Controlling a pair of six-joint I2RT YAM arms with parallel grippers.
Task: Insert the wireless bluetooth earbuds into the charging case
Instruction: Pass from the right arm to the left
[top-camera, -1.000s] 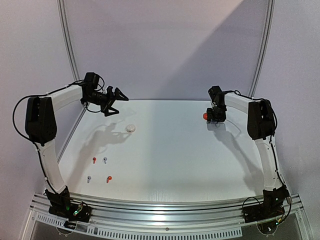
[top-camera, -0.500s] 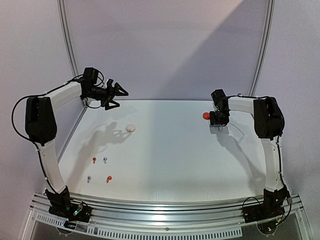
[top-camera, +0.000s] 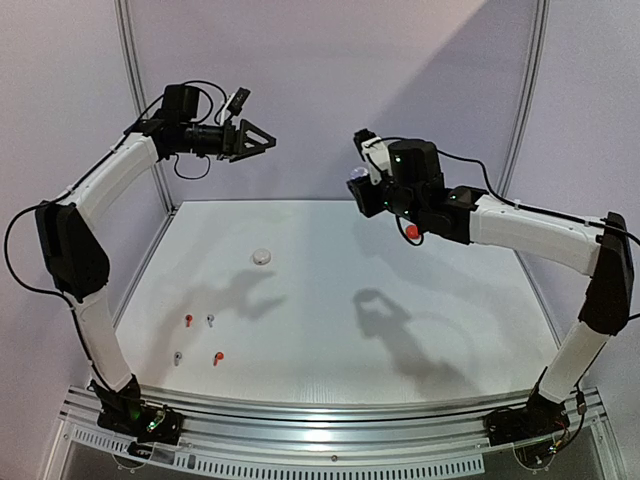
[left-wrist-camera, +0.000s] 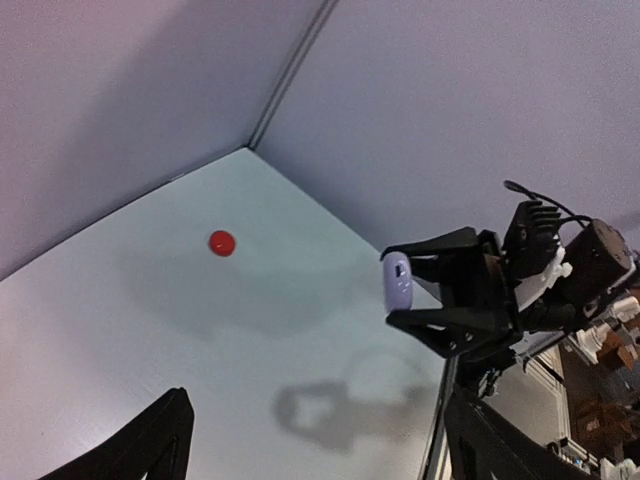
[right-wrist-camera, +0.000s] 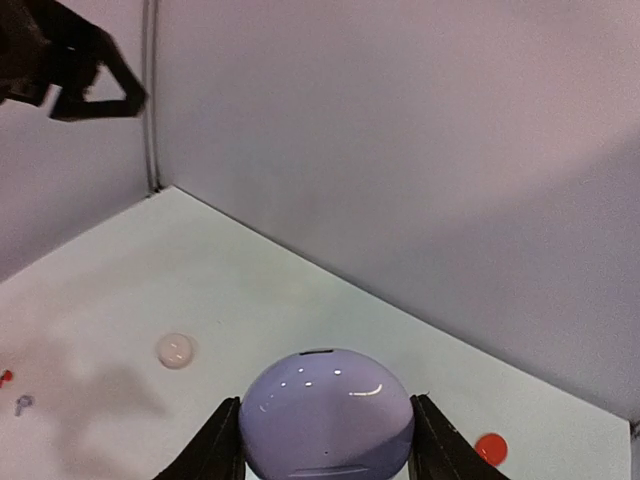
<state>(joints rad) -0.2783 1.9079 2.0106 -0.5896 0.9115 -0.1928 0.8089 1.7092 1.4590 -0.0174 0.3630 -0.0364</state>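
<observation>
My right gripper (right-wrist-camera: 326, 440) is shut on a round lavender charging case (right-wrist-camera: 326, 412) and holds it high over the table's far middle (top-camera: 360, 183). In the left wrist view the same lavender case (left-wrist-camera: 398, 281) sits between the black fingers. My left gripper (top-camera: 262, 139) hangs open and empty in the air at the far left, pointing right. Several tiny earbuds lie at the near left: a red one (top-camera: 188, 319), a lavender-grey one (top-camera: 209, 320), another grey one (top-camera: 178, 356) and another red one (top-camera: 216, 356).
A white round case (top-camera: 261, 257) lies left of centre on the white table (top-camera: 330, 330). A red round case (top-camera: 411, 231) lies at the far right, partly behind my right arm. Walls close the table's back and sides.
My right gripper has risen from beside the red case and swung left toward the middle. My left gripper has lifted higher and turned to point right.
</observation>
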